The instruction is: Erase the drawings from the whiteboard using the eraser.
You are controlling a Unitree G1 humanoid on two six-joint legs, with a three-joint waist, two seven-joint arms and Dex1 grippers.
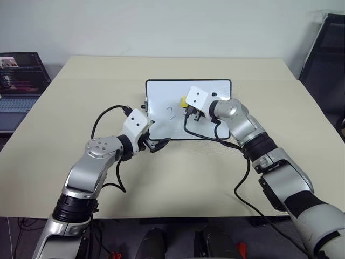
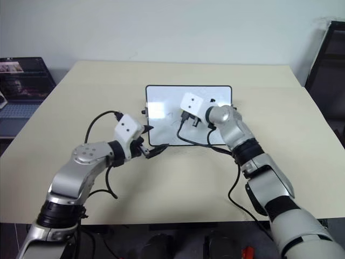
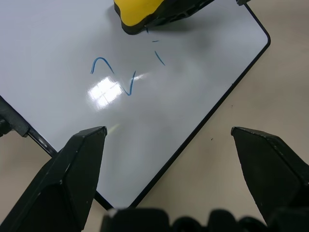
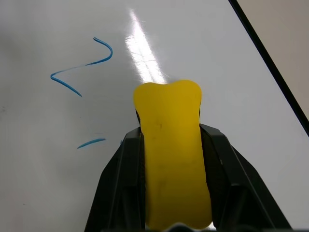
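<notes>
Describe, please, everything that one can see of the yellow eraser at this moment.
The eraser is a small yellow block with a smooth, plastic-looking top and a notched, rounded front end; a black part runs beneath the yellow. The right gripper is shut on it, one black finger against each long side. It is over the whiteboard, near the middle, beside the blue "2" mark and a short leftover stroke. Whether its underside touches the board cannot be told.
</notes>
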